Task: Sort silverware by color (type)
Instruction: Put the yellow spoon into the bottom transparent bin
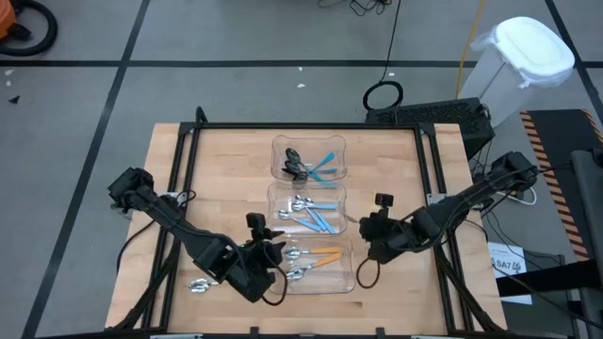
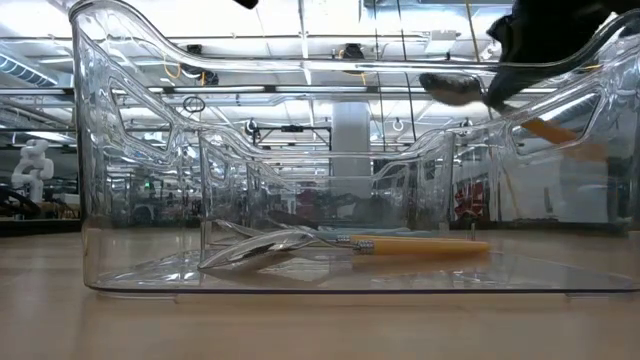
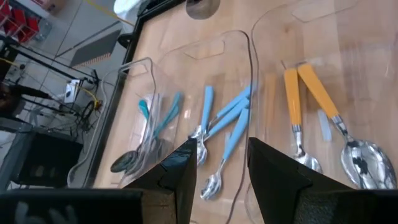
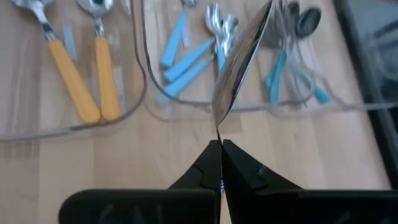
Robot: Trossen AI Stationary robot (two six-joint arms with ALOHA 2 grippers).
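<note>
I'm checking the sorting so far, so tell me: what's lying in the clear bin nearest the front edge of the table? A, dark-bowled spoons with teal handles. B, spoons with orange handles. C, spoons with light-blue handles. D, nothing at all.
B: in the high view the nearest bin holds the orange-handled spoons, while the light-blue handled spoons lie in the middle bin; the left wrist view shows the same.

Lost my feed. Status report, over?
Left gripper open, empty, by orange-handle bin. Right gripper shut on spoon, right of bins. Loose silverware left of bins. Nothing blocking.
</note>
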